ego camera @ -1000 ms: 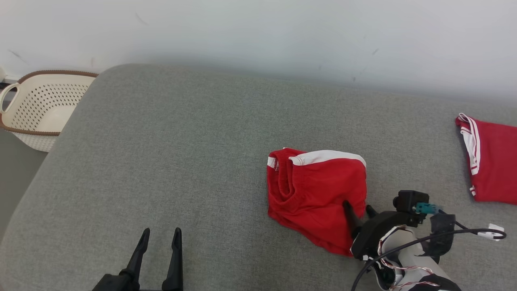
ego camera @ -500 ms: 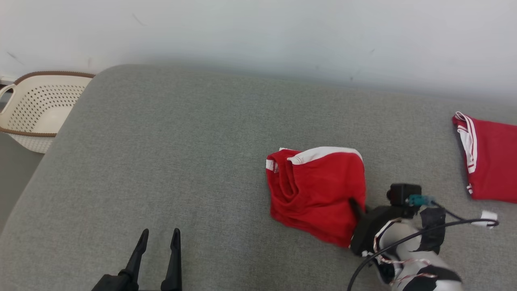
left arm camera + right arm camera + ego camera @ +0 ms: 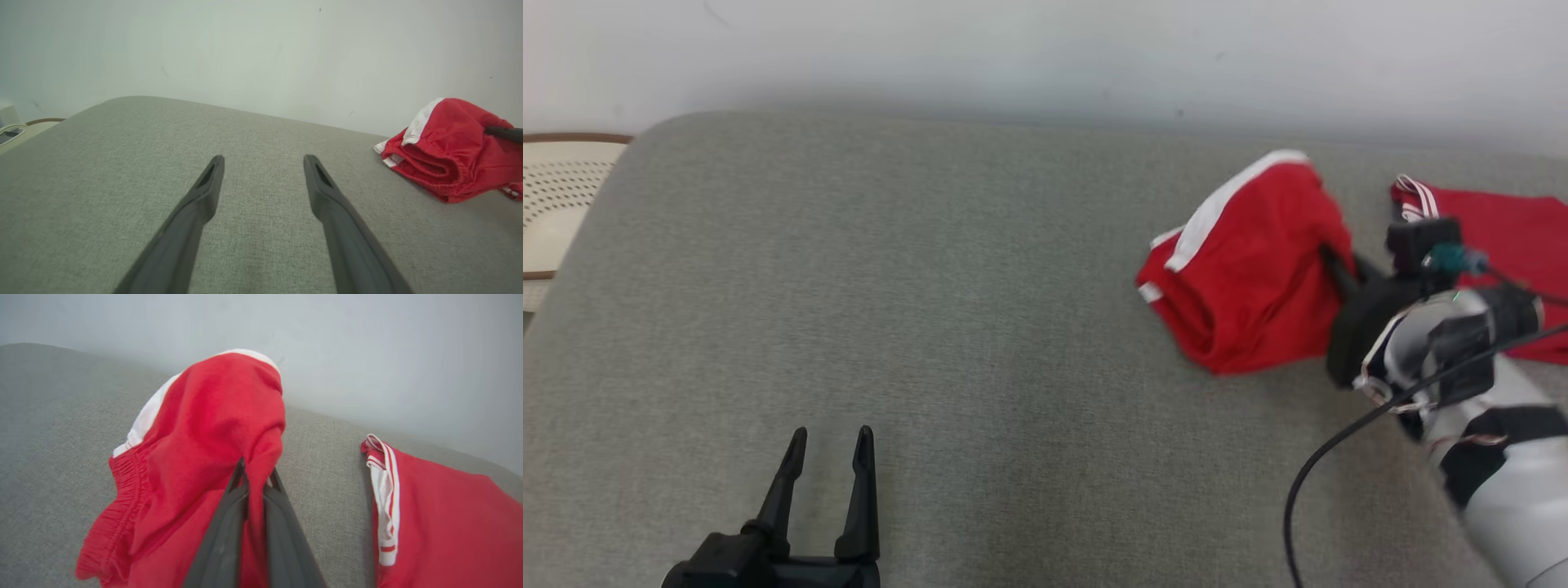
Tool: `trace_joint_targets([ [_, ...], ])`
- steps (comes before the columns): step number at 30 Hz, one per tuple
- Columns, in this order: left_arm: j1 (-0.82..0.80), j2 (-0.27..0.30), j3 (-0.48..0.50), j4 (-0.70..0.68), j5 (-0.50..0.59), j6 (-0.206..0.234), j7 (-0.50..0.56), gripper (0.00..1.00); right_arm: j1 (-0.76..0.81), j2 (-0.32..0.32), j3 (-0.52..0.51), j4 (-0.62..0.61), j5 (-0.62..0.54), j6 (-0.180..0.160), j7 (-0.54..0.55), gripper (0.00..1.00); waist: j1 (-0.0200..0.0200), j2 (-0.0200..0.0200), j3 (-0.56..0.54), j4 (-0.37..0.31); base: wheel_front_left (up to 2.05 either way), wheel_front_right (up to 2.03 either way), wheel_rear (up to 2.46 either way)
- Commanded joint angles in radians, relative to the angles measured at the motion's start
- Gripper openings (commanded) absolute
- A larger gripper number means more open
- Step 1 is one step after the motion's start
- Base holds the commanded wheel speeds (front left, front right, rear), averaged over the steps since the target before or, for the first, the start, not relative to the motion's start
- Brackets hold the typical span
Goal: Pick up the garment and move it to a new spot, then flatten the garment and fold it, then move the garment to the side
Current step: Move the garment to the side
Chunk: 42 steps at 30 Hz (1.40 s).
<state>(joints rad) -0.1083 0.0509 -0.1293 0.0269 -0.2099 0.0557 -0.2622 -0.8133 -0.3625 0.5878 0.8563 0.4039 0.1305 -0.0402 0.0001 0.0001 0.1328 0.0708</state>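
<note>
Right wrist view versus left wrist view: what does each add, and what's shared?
Right wrist view: right gripper pinched shut on a fold of the red shorts with white band; a flat red garment with striped white trim. Left wrist view: open left gripper above the grey fabric cushion; a cream basket's rim at far left. Shared: shorts, cushion, pale wall, perhaps that garment's edge.

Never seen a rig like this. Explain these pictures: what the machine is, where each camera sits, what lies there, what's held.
It is a two-armed robot; each arm ends in a two-fingered gripper. One picture looks down from its head; the other two look along each gripper from its wrist. On the grey pad lie red shorts and, to their right, another red garment; a basket stands beyond the left edge. The right gripper is shut on the shorts. The left gripper is open and empty.
</note>
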Motion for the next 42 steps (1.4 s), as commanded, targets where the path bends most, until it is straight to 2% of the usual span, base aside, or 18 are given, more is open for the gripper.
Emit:
trace_joint_targets([
  [1,-0.012,0.0,0.009,-0.01,0.001,-0.001,-0.003,1.0,-0.029,-0.026,0.016,-0.018,0.004,0.0,0.007,0.0,-0.0001,-0.0001,0.042,-0.039,0.0,0.0,0.0],
  [11,-0.053,0.01,0.026,-0.085,0.036,-0.026,-0.003,1.0,-0.171,-0.193,0.104,-0.06,0.05,0.0,0.045,0.0,-0.0001,-0.0001,0.142,-0.106,0.0,0.0,0.0],
  [18,-0.06,0.03,0.033,-0.12,0.053,-0.031,-0.003,1.0,-0.228,-0.257,0.129,-0.066,0.094,0.0,0.067,0.0,-0.0001,-0.0001,0.189,-0.144,0.0,0.0,0.0],
  [26,-0.071,0.062,0.034,-0.191,0.067,-0.022,0.023,1.0,-0.276,-0.314,0.164,-0.034,0.174,0.0,0.095,0.0,-0.0001,-0.0001,0.23,-0.185,0.0,0.0,0.0],
  [31,-0.075,0.075,0.032,-0.245,0.076,-0.019,0.048,1.0,-0.316,-0.348,0.2,0.004,0.176,0.0,0.102,0.0,-0.0001,-0.0001,0.258,-0.193,0.0,0.0,0.0],
  [42,-0.074,0.097,0.037,-0.302,0.08,-0.011,0.07,1.0,-0.386,-0.364,0.261,0.112,0.207,0.0,0.095,0.0,-0.0001,-0.0001,0.308,-0.198,0.0,0.0,0.0],
])
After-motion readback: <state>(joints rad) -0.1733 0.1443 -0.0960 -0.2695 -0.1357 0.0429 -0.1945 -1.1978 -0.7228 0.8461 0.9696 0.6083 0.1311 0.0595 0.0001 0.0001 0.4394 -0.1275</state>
